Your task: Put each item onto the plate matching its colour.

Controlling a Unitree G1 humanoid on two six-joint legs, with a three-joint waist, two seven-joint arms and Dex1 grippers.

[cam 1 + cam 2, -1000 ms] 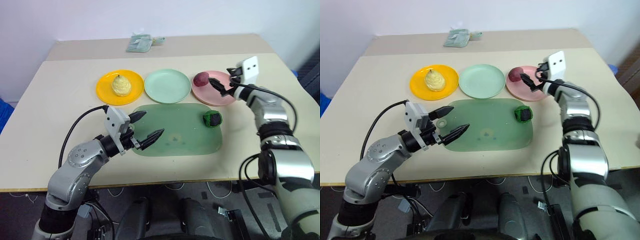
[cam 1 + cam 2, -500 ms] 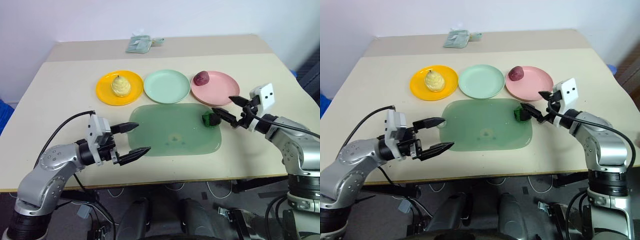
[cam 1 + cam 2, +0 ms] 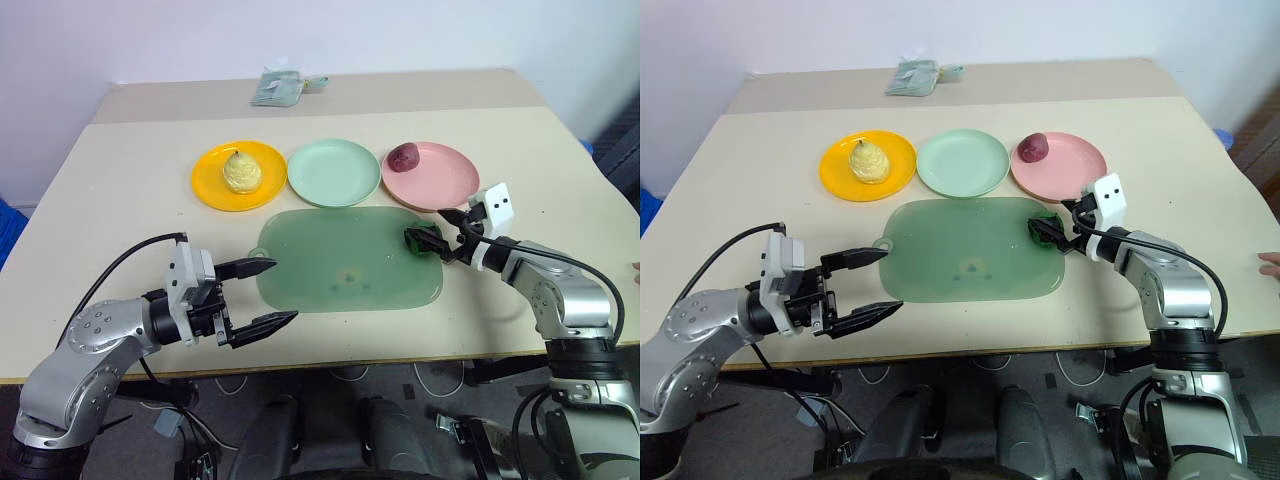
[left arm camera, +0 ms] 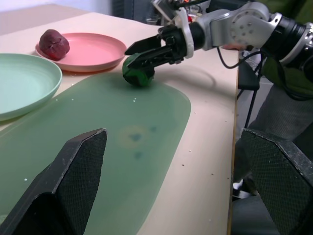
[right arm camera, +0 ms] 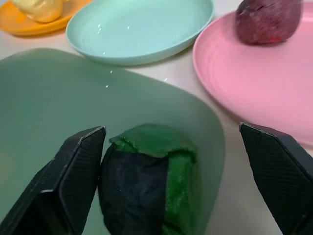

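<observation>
Right of centre, the right gripper (image 3: 437, 233) stood wide open around the green lump (image 3: 424, 239), seemingly light and slightly soft, best pinched across its middle, while the left gripper (image 3: 268, 291) gaped empty.

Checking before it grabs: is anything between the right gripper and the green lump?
Nothing visible. The right gripper has its jaws open to either side of the green lump on the mat, with no object between.

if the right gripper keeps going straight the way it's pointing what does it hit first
Most likely the dark green lump, which sits just ahead between the open fingers of the right gripper, on the corner of the green mat. Past it lies the mat's bare surface.
</observation>
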